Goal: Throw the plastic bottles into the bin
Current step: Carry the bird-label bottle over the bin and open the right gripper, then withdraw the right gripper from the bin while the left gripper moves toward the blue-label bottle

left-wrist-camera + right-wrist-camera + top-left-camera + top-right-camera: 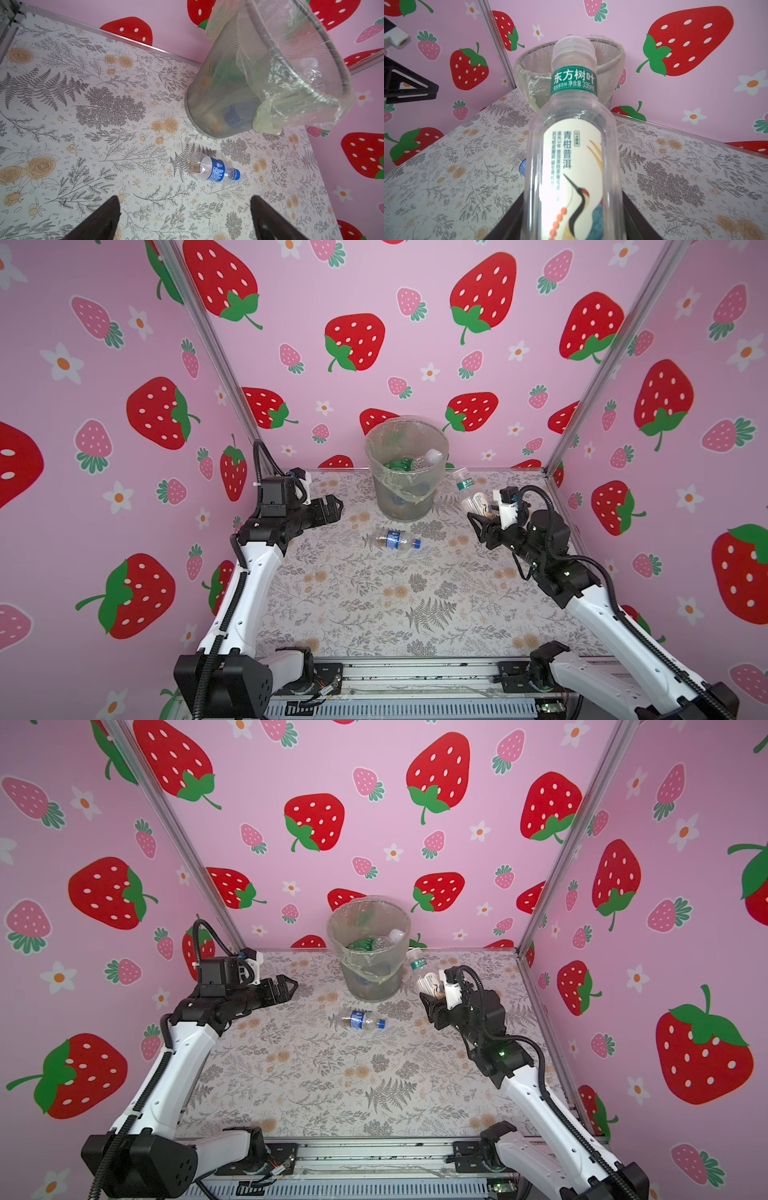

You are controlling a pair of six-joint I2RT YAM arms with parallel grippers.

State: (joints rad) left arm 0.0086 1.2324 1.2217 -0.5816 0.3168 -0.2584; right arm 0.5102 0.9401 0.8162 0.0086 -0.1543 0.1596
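Note:
The bin, grey mesh lined with a clear bag, stands at the back middle of the table with green and clear plastic bottles inside. A clear bottle with a blue label lies on its side in front of the bin. My right gripper is shut on a clear bottle with a cream crane label, green neck band and white cap, held up right of the bin, cap toward it. My left gripper hangs open and empty left of the bin.
Pink strawberry walls close the table on three sides, with aluminium posts at the back corners. A metal rail with both arm bases runs along the front edge. The floral tabletop stretches between the arms.

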